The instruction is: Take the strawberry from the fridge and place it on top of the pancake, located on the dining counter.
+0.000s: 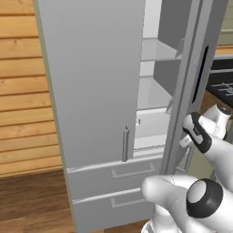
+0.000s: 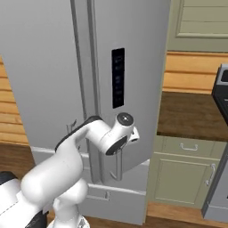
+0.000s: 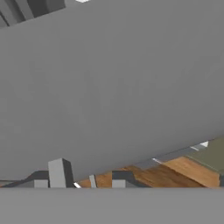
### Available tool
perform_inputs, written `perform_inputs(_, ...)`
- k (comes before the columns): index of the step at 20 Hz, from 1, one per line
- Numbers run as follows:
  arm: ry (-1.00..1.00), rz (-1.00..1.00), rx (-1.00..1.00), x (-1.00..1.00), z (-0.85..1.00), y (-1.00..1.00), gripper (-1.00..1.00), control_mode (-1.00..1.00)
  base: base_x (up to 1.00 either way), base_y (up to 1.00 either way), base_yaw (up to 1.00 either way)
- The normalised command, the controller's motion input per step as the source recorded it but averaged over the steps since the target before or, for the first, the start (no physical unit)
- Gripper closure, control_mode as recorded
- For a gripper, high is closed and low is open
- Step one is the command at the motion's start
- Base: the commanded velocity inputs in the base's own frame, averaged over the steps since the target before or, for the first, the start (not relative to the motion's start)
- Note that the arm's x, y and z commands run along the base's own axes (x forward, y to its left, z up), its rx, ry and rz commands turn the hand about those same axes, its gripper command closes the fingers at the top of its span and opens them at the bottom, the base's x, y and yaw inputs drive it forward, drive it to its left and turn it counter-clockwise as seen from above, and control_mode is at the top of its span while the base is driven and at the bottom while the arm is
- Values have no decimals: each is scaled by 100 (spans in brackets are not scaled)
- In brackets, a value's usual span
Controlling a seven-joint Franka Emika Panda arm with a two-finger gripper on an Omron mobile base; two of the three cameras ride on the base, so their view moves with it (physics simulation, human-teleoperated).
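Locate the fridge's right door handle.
In the right base view, the slim vertical bar handle hangs low on the light-grey fridge's right door, just below the robot's wrist.

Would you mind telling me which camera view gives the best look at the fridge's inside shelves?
The left base view: through the gap beside the open right door, the fridge shows its pale shelves. The right base view shows just that door's outer face and handle; the hand view, a flat grey panel up close.

Grey fridge [image 3: 113,83] door panel above brown wooden floor [image 3: 175,173].
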Motion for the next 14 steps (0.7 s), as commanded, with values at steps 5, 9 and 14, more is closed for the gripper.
perform_inputs(5,-16,0,4,-70,25,-18,-100,-100,0,0,0)
perform_inputs(9,-16,0,0,-44,71,-1,-100,-100,0,0,0)
perform_inputs(14,-1,0,1,-13,99,-3,-100,-100,0,0,0)
